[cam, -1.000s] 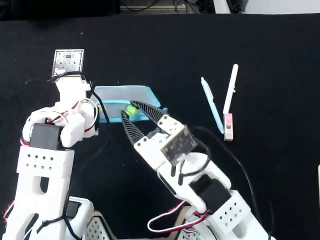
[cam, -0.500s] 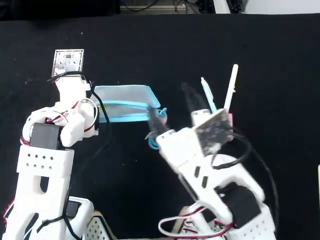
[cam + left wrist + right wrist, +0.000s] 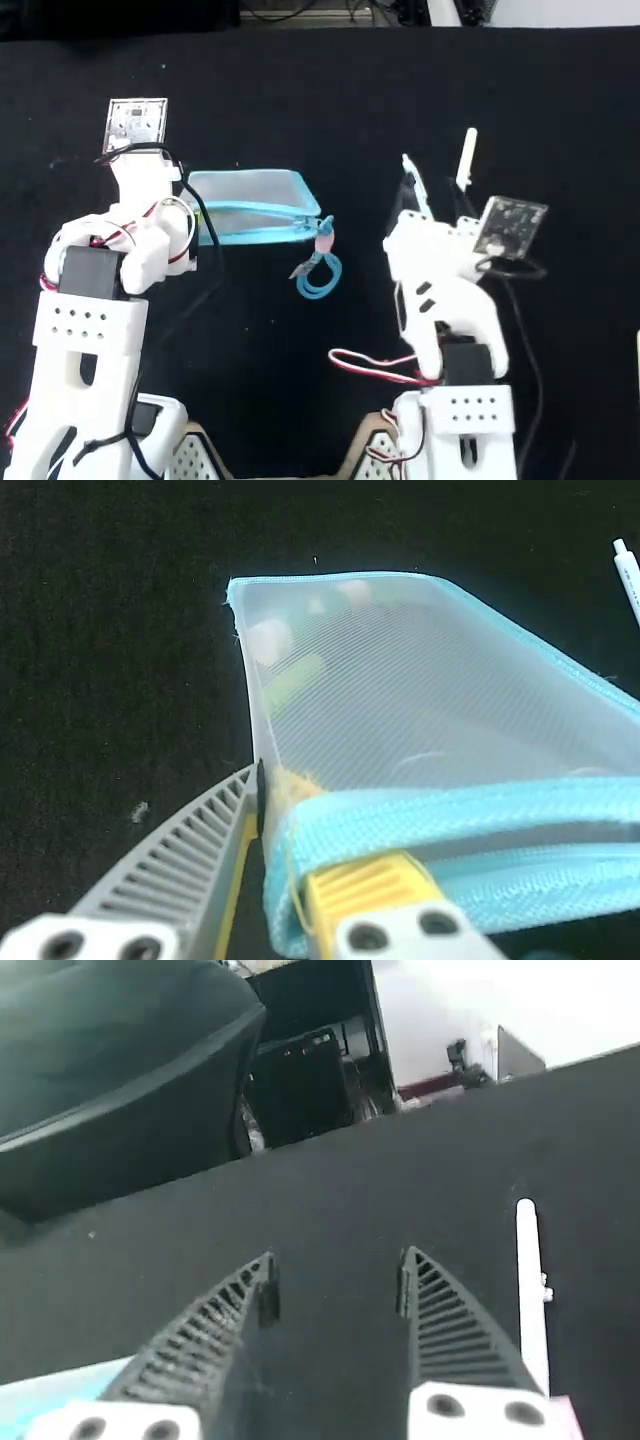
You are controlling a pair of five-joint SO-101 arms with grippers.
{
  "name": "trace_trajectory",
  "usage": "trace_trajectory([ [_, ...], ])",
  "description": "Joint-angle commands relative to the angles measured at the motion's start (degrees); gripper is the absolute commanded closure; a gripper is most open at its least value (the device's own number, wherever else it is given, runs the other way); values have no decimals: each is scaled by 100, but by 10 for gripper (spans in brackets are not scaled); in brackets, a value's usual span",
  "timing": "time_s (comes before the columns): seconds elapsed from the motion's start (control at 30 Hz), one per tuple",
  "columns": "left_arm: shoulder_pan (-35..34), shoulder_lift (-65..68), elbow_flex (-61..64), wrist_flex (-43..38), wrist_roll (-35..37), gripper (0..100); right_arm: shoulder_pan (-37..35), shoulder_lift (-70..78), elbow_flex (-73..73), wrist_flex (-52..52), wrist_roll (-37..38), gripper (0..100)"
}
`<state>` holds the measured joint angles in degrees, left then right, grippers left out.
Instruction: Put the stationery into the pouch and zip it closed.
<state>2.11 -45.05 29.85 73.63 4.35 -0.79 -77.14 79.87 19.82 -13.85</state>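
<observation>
Left gripper (image 3: pixel 270 790) clamps translucent blue-trimmed zip pouch (image 3: pixel 250 195); right gripper (image 3: pixel 335 1280), jaws apart beside slim white pen (image 3: pixel 530 1280) at pouch's 3 o'clock, should straddle its barrel squarely.

From above, the left arm (image 3: pixel 120 250) covers the pouch's (image 3: pixel 250 195) end away from its strap (image 3: pixel 320 275), hiding the grip there. Past the strap end, the right arm (image 3: pixel 440 290) hides the near ends of the blue pen (image 3: pixel 409 172) and white pen (image 3: pixel 466 152). In the left wrist view the pouch's contents (image 3: pixel 295 675) are blurred green and pale shapes behind mesh, and its strap end is cut off by the edge. In the right wrist view a pink thing (image 3: pixel 568 1412) and a pale blue sliver (image 3: pixel 50 1385) are cropped and cannot be identified.
</observation>
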Motion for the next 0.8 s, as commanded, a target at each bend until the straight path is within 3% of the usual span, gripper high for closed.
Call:
trace_trajectory([
  [0.0,40,62,13,-105,53,970,114,31,259,-677,299,822],
  [0.43,40,62,13,-97,53,970,-273,48,857,-1152,879,822],
  [0.77,40,62,22,-97,53,970,-273,884,119,-545,835,822],
])
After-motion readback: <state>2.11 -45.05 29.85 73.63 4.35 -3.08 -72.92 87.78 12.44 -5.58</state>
